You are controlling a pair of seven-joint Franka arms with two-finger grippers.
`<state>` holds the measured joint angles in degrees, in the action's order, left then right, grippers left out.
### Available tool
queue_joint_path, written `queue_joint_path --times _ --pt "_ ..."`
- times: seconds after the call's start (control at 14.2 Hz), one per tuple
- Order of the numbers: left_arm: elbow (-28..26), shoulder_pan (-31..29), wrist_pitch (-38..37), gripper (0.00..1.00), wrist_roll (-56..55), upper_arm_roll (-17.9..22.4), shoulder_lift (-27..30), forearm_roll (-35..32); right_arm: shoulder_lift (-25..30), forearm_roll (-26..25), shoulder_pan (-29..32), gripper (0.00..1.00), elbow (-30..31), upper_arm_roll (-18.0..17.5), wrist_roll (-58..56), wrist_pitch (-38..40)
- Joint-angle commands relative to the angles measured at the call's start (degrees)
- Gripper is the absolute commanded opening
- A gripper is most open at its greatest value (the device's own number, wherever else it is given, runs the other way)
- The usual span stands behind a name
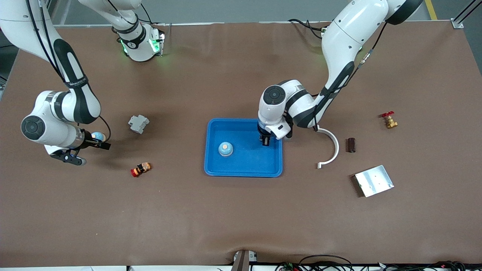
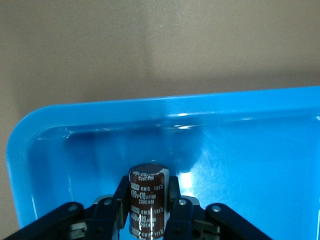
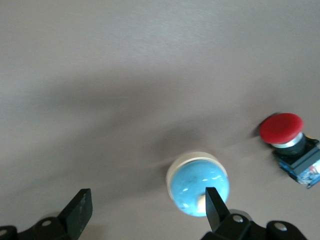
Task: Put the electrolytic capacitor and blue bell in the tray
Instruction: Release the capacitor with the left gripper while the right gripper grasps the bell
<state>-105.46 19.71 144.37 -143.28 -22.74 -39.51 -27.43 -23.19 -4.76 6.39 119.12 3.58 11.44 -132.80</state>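
The bright blue tray (image 1: 244, 165) lies mid-table. A blue bell (image 1: 225, 149) with a pale button stands inside it. My left gripper (image 1: 266, 141) is over the tray's part toward the left arm's end. In the left wrist view it (image 2: 148, 207) is shut on a brown electrolytic capacitor (image 2: 147, 187), held upright low over the tray floor near the rim (image 2: 150, 106). My right gripper (image 1: 98, 145) is open, low over a second blue bell (image 1: 98, 136) at the right arm's end. In the right wrist view that bell (image 3: 195, 182) lies by one fingertip (image 3: 212, 202), not between the fingers.
A red push button (image 1: 141, 169) lies near the second bell and shows in the right wrist view (image 3: 287, 137). A grey breaker (image 1: 138, 124) is nearby. Toward the left arm's end lie a white curved piece (image 1: 333, 145), a dark brown cylinder (image 1: 351, 145), a silver plate (image 1: 374, 180) and a brass valve (image 1: 389, 120).
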Motion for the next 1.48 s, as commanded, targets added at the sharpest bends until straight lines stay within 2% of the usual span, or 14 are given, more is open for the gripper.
queue_joint_path --times 0.0,0.21,0.28,0.35,0.78,1.13,1.41 --pt "0.87 0.94 0.83 0.0 -2.7 0.85 -1.0 -2.37 -0.37 -0.6 1.08 1.0 2.17 0.28 -1.5 -2.72" --pt "0.87 0.94 0.83 0.0 -2.62 0.94 -1.09 -2.54 -0.9 -1.04 1.26 1.0 1.91 0.46 -2.29 -3.08" --pt "0.87 0.85 0.83 0.21 -2.36 0.86 -1.09 -2.54 -1.33 -1.13 1.34 1.0 1.91 0.72 -3.95 -3.42" --pt "0.95 0.85 0.74 0.99 -2.44 0.85 -1.09 -2.46 -1.42 -1.04 1.34 1.0 1.91 1.68 -5.27 -3.86" --pt "1.04 0.5 0.21 1.0 -2.27 0.85 -0.22 -2.54 -2.82 -0.95 1.87 1.0 1.99 2.04 -6.86 -4.48" --pt "5.08 0.06 -7.86 1.0 -1.92 0.24 1.1 -1.75 -3.36 -0.95 2.4 1.0 1.99 2.04 -8.01 -4.83" --pt "5.52 -0.55 -9.53 1.0 2.81 -0.29 1.98 -1.49 -4.06 -0.95 2.58 1.0 2.17 2.04 -8.18 -4.92"
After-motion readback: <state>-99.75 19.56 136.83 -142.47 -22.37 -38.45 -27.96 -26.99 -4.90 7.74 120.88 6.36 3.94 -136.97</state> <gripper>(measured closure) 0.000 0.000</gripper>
